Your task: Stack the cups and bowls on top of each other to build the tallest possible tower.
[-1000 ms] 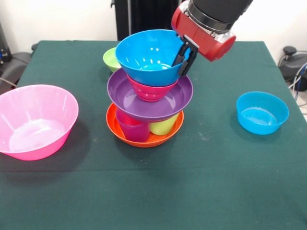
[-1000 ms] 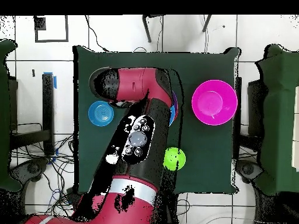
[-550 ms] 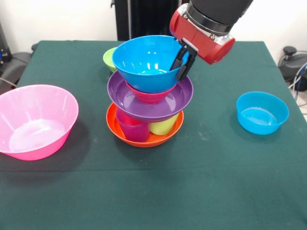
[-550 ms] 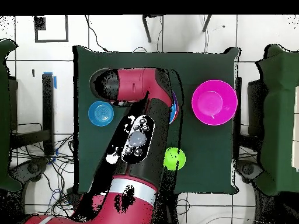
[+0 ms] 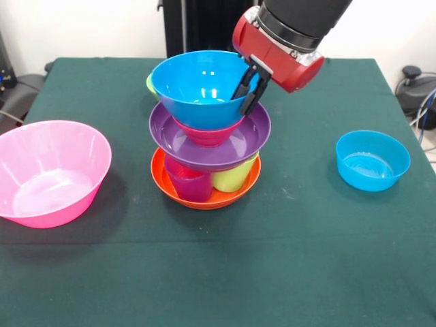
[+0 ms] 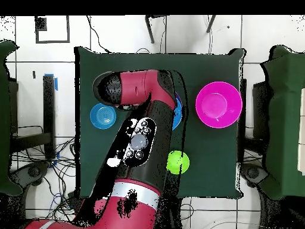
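Tower [image 5: 206,139] bowls without legible markings

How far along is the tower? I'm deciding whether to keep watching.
Built: orange bowl holding purple and lime cups, purple bowl across them, then a magenta bowl. In hand: the gripper clamps the big blue bowl's rim on top. Left: pink bowl, small blue bowl, green bowl.

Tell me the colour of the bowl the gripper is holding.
Blue. The gripper pinches the blue bowl by its rim; front view shows it best.
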Motion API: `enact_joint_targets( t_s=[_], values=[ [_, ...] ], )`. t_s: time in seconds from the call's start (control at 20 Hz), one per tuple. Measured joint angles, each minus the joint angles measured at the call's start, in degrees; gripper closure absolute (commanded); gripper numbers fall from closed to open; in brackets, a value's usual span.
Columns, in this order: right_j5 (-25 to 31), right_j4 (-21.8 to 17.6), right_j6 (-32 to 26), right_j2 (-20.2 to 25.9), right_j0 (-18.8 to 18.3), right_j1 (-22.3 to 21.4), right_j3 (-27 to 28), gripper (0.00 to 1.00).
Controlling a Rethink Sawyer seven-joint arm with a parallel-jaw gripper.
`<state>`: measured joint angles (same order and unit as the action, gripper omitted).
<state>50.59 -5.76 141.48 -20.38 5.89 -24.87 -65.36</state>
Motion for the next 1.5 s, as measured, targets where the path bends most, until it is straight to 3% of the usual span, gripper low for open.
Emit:
enact_joint_targets(
  t_s=[0.1,0.15,1.5],
  values=[
    [0.0,-0.4,0.0,0.0,0.0,0.0,0.0,1.0],
    [0.0,-0.6,0.0,0.0,0.0,0.0,0.0,0.0],
    [-0.6,-0.6,0.0,0.2,-0.2,-1.1,0.0,0.0]
  ],
)
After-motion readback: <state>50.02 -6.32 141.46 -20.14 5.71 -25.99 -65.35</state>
